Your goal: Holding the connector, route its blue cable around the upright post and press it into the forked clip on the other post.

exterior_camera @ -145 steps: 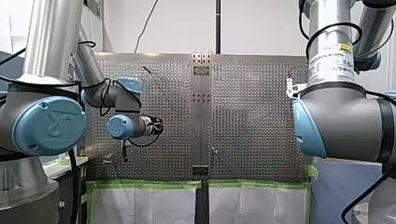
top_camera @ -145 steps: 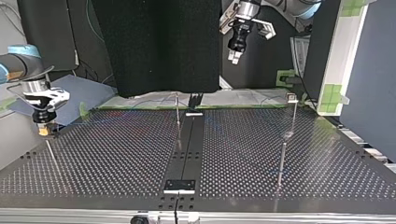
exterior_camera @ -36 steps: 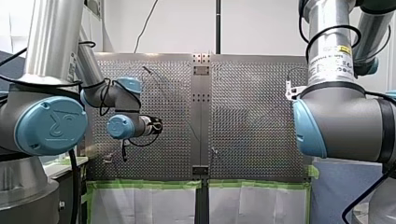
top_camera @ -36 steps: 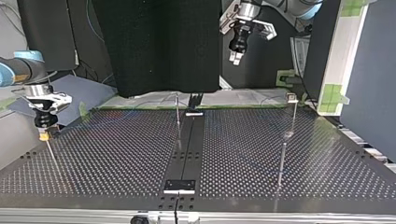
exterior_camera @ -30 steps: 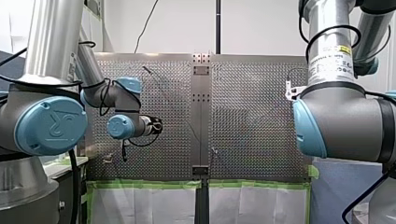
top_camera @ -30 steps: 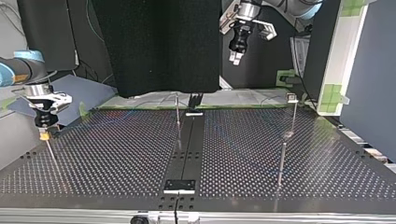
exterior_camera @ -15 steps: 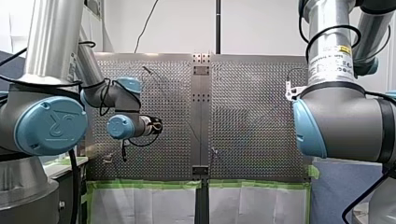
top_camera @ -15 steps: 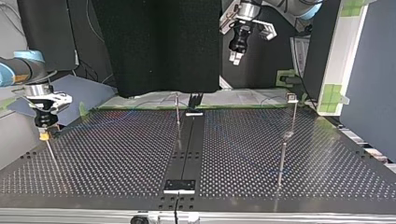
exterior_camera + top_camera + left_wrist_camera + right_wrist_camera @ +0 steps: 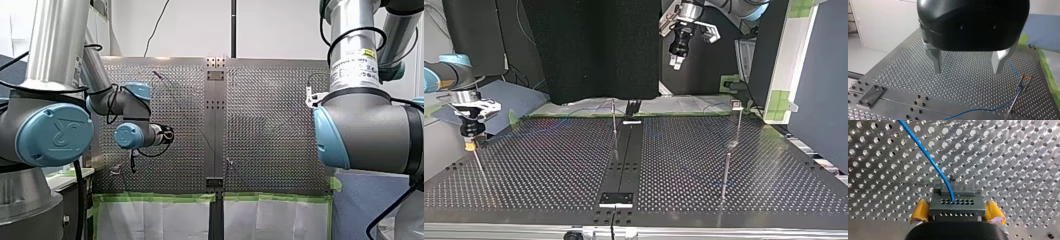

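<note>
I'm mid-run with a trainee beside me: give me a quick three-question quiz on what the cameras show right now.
1. Multiple choice: the blue cable runs out of something clamped between the yellow pads of my right gripper. What is it? A) the grey connector B) an upright post C) a loose screw
2. True or false: my left gripper is shut on the blue cable.
3. Fill in: in the top view, the gripper nearer the perforated table is my ____ one.

Key: 1 A; 2 false, its metal fingers stand open and empty; 3 right.
</note>
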### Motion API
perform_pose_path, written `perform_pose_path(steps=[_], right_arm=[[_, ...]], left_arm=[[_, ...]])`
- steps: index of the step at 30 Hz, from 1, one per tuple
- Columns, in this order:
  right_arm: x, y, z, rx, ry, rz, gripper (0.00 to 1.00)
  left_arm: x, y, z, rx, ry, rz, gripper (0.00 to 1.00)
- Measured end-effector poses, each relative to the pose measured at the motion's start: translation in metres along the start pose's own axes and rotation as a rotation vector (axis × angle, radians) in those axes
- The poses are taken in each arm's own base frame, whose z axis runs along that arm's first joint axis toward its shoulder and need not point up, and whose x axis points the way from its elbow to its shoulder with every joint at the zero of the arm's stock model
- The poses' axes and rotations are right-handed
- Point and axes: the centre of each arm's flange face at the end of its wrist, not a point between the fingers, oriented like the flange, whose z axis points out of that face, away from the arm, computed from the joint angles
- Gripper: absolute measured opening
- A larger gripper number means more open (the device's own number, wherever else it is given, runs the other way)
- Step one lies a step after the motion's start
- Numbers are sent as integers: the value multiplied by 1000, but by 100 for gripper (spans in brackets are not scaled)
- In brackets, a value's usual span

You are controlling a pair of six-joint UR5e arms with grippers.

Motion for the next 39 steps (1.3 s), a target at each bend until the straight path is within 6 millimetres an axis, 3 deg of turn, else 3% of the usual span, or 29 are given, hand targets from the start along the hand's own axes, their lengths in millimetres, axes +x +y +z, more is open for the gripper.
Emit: perform_pose_path(steps=[39], right_arm=[[-5,16,-6,-156,-49,12,100]], left_arm=[[0,1,0,-3,0,0,100]])
